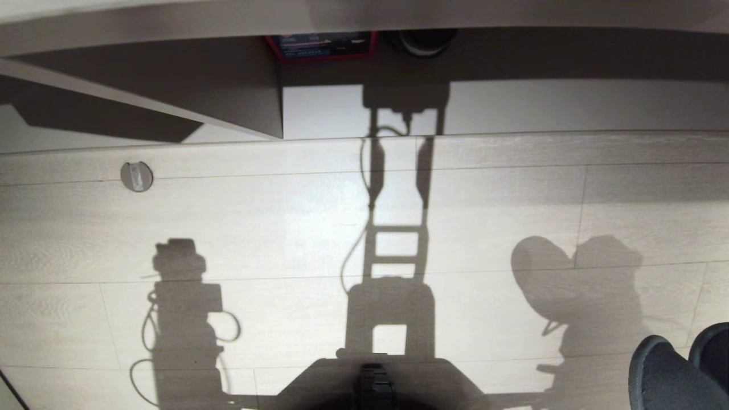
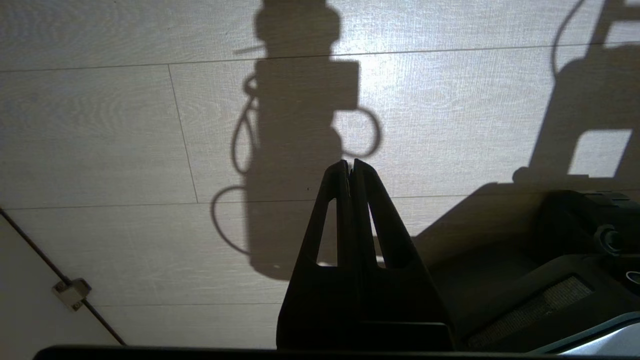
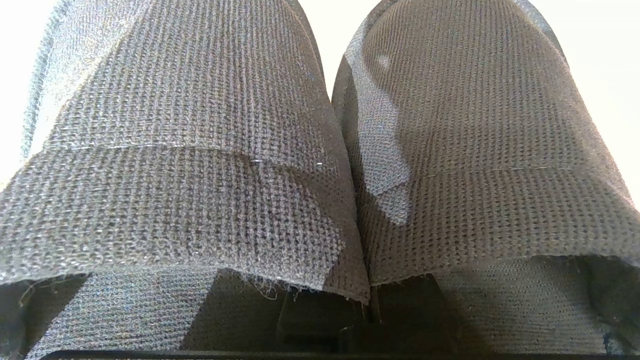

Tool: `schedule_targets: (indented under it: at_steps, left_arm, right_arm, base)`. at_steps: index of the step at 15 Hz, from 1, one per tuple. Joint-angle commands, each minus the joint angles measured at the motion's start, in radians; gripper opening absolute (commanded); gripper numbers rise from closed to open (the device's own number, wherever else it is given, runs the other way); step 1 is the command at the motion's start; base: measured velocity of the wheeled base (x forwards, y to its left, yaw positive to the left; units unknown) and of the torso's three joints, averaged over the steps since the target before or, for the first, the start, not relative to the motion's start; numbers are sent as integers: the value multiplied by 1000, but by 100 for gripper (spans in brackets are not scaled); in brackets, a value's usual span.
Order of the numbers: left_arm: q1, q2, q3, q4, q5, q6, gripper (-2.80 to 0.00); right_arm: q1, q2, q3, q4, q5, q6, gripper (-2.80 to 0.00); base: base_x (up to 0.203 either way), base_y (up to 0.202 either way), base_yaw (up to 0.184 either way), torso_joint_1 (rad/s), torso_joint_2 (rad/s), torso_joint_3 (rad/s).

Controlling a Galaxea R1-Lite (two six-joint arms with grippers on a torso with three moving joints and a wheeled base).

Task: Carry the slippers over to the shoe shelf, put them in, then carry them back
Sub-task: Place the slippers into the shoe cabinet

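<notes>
A pale wood-plank floor [image 1: 285, 228] fills most of the head view, crossed by dark shadows of the robot's trunk and both arms. Along the far edge runs a piece of pale grey-beige furniture with a slanted divider [image 1: 142, 108] and a dark recess. Inside the recess sits a red-edged box [image 1: 322, 45] and, just beside it, a dark rounded object [image 1: 421, 42] that cannot be identified. A small round grey disc [image 1: 136, 176] lies on the floor near the furniture, on the robot's left.

The slippers [image 1: 678, 370] show in the head view's near right corner as two dark rounded toes side by side, above the floor. In the right wrist view they fill the picture: two charcoal knitted uppers touching along their inner edges, toes pointing away from the camera. The right gripper [image 3: 370, 320] is mostly hidden beneath the fabric openings, its jaws pinched together on the slippers' inner edges.

The left gripper [image 2: 350, 167] hangs over bare floor, its dark jaws closed against each other and empty. The dark edge of a smooth pale panel with a small fitting [image 2: 71, 292] runs beside the floor nearby.
</notes>
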Motion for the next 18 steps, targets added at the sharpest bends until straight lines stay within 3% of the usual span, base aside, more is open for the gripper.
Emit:
schedule_targets:
  at_steps: [1,13,18]
  left_arm:
    - [0,-1,0,0,1,-1,-280]
    - [0,-1,0,0,1,-1,-280]
    - [0,-1,0,0,1,-1,-280]
  right_arm:
    - [0,-2,0,0,0,-1,-280]
    - [0,2,-23,-8,-24,33,-280]
    - [1,207,-118,-127,-28,75,-280]
  base:
    - [0,0,0,0,0,0]
    - [0,0,0,0,0,0]
    - [0,0,0,0,0,0]
